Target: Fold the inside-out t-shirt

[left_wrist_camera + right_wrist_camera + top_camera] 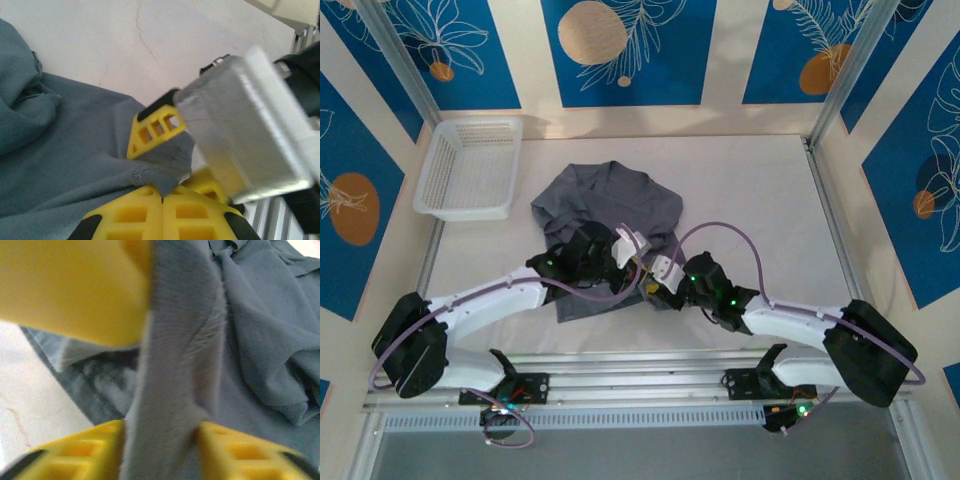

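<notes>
Though rumpled, t-shirt [60,165] in left claw [162,202]

Matt, soft slate-grey cloth t-shirt [605,210] on a smooth pale counter [760,190], beside a white plastic mesh basket [470,168].

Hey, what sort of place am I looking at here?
Likely a robot test booth, not a home: two robot arms bolted to a white table with a grey t-shirt on it, aluminium frame posts, and printed blue panels as walls.
</notes>
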Controlling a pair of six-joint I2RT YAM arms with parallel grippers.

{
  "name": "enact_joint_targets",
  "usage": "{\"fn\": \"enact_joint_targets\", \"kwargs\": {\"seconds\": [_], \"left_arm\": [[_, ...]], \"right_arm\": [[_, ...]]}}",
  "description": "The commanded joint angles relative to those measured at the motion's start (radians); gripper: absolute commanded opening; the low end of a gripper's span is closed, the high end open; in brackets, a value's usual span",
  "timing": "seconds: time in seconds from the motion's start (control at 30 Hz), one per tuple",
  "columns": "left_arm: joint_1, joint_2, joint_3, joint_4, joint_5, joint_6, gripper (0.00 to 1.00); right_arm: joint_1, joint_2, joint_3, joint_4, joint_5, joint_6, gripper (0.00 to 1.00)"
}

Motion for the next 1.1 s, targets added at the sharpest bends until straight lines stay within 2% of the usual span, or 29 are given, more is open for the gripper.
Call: {"fn": "enact_joint_targets", "kwargs": {"seconds": [0.0, 0.03, 0.07, 0.1, 0.17, 0.23, 0.33, 0.4, 0.5, 0.6, 0.73, 0.97, 1.07], "left_arm": [[0.007, -0.048, -0.017, -0.011, -0.012, 0.037, 0.00], [0.006, -0.054, -0.039, 0.005, -0.020, 0.046, 0.00], [0.006, -0.059, -0.069, 0.034, -0.034, 0.049, 0.05], [0.006, -0.063, -0.099, 0.068, -0.052, 0.049, 0.15], [0.006, -0.058, -0.180, 0.170, -0.063, 0.049, 0.44], [0.006, -0.027, -0.238, 0.261, -0.055, 0.050, 0.65], [0.005, 0.051, -0.268, 0.350, -0.095, 0.030, 0.89], [0.004, 0.103, -0.260, 0.377, -0.172, 0.006, 0.99], [0.002, 0.155, -0.223, 0.402, -0.231, 0.006, 0.99], [-0.003, 0.187, -0.235, 0.489, -0.204, 0.046, 0.99], [-0.025, 0.203, -0.274, 0.553, -0.156, 0.104, 0.99], [-0.046, 0.119, -0.363, 0.641, -0.129, 0.124, 0.99], [-0.047, 0.076, -0.352, 0.555, -0.201, 0.128, 0.99]], "right_arm": [[0.003, 0.005, 0.072, 0.089, -0.074, -0.037, 0.00], [0.004, 0.005, 0.086, 0.068, -0.116, -0.009, 0.00], [0.004, 0.007, 0.104, 0.039, -0.134, 0.037, 0.00], [0.002, 0.003, 0.121, 0.015, -0.134, 0.085, 0.00], [-0.016, -0.014, 0.138, 0.000, -0.159, 0.186, 0.00], [-0.034, -0.034, 0.122, 0.041, -0.196, 0.257, 0.00], [-0.040, -0.035, 0.142, 0.007, -0.233, 0.272, 0.00], [-0.041, -0.030, 0.165, -0.044, -0.232, 0.270, 0.00], [-0.046, -0.038, 0.174, -0.059, -0.215, 0.299, 0.00], [-0.068, -0.062, 0.178, -0.062, -0.184, 0.360, 0.00], [-0.147, -0.114, 0.203, -0.100, -0.167, 0.472, 0.00], [-0.210, -0.142, 0.230, -0.151, -0.201, 0.507, 0.00], [-0.210, -0.138, 0.234, -0.146, -0.237, 0.523, 0.00]]}}
